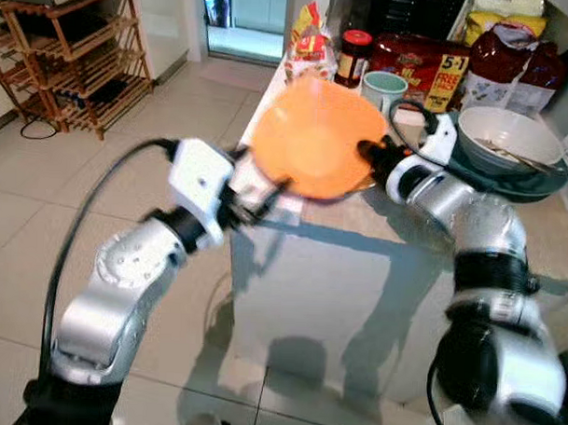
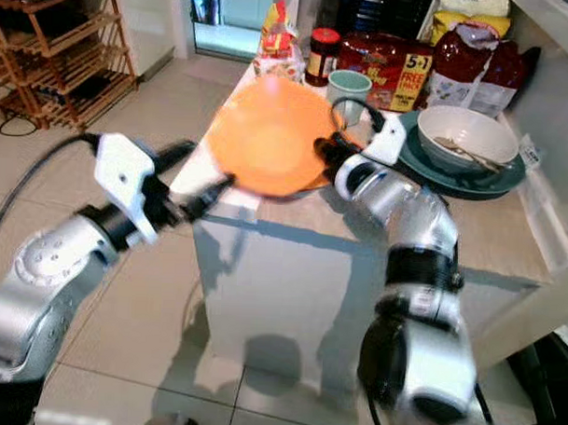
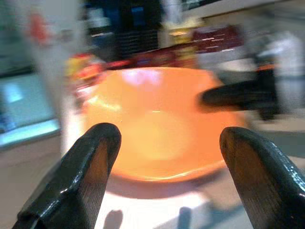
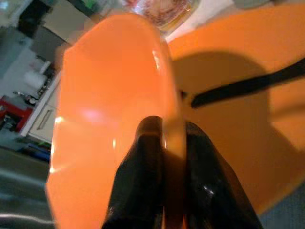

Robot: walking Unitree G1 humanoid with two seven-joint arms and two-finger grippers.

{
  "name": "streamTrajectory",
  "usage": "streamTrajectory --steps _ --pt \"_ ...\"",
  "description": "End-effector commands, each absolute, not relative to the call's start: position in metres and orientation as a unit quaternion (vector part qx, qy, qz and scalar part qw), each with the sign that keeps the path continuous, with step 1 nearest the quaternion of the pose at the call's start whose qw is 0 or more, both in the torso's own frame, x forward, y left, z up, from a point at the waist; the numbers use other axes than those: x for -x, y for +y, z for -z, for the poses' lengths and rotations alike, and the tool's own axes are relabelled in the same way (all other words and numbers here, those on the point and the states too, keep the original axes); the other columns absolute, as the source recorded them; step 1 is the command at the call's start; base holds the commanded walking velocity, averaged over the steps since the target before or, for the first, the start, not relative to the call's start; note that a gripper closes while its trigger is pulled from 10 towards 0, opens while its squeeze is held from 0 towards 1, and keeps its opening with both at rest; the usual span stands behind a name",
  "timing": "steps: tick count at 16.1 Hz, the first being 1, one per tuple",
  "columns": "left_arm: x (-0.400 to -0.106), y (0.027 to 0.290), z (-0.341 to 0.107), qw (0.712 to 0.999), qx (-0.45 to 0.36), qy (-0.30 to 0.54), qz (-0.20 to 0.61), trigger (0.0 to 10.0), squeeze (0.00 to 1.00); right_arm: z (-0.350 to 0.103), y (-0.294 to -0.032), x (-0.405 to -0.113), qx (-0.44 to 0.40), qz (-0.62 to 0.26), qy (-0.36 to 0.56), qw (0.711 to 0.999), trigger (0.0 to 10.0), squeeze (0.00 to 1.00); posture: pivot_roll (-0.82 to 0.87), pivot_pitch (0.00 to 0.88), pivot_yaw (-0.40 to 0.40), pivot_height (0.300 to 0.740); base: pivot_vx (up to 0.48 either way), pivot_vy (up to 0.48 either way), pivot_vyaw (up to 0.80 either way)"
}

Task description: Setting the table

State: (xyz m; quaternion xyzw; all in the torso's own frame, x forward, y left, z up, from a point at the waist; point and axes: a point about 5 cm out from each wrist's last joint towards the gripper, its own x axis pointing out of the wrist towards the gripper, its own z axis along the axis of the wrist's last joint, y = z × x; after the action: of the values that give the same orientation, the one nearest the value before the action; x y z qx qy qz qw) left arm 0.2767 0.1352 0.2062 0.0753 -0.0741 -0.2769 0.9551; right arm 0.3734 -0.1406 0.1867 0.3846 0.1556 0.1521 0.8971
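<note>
An orange bowl [image 1: 315, 134] is held tilted over the near left corner of the white counter [image 1: 320, 260]. My right gripper [image 4: 169, 126] is shut on its rim from the right, one finger inside and one outside. An orange plate [image 4: 238, 124] lies on the counter under the bowl, with a thin black shape across it. My left gripper [image 3: 171, 133] is open just off the counter's corner. Its fingers [image 1: 266, 189] point at the bowl's open inside, and the bowl sits between them in the left wrist view. I cannot tell whether they touch it.
Behind the bowl stand a teal mug [image 1: 384, 85], a red-lidded jar [image 1: 353, 56] and snack packs [image 1: 429, 68]. A white bowl with a spoon [image 1: 506, 136] rests on a dark green plate at the right. A wooden rack [image 1: 75, 56] stands on the tiled floor, far left.
</note>
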Motion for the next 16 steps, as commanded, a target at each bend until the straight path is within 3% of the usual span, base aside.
streamTrajectory --steps 1,7,11,12,13,16 --pt "-0.282 0.142 -0.211 0.964 -0.070 -0.085 0.244 10.0 0.00 -0.202 -0.142 -0.369 -0.381 -0.161 0.121 0.903 0.0 0.00 0.13 0.004 -0.018 0.740 0.000 0.000 0.00" --pt "-0.284 0.148 -0.218 0.971 -0.047 -0.107 0.207 10.0 0.00 -0.217 -0.161 -0.347 -0.417 -0.114 0.050 0.900 0.0 0.00 0.13 0.026 -0.016 0.740 0.000 0.000 0.00" --pt "-0.275 0.141 -0.220 0.965 -0.019 -0.118 0.233 10.0 0.00 -0.236 -0.177 -0.334 -0.359 -0.082 -0.022 0.929 0.0 0.00 0.13 0.038 -0.024 0.740 0.000 0.000 0.00" --pt "-0.271 0.138 -0.214 0.963 -0.025 -0.105 0.246 10.0 0.00 -0.249 -0.176 -0.321 -0.271 -0.096 -0.093 0.953 9.7 0.00 0.12 0.041 -0.026 0.740 0.000 0.000 0.00" --pt "-0.270 0.137 -0.209 0.964 -0.024 -0.093 0.247 10.0 0.00 -0.252 -0.173 -0.310 -0.234 -0.104 -0.110 0.961 10.0 0.00 0.12 0.043 -0.026 0.740 0.000 0.000 0.00" --pt "-0.270 0.132 -0.209 0.964 -0.014 -0.095 0.246 10.0 0.00 -0.256 -0.175 -0.290 -0.299 -0.125 -0.125 0.938 10.0 0.00 0.10 0.045 -0.023 0.740 0.000 0.000 0.00"
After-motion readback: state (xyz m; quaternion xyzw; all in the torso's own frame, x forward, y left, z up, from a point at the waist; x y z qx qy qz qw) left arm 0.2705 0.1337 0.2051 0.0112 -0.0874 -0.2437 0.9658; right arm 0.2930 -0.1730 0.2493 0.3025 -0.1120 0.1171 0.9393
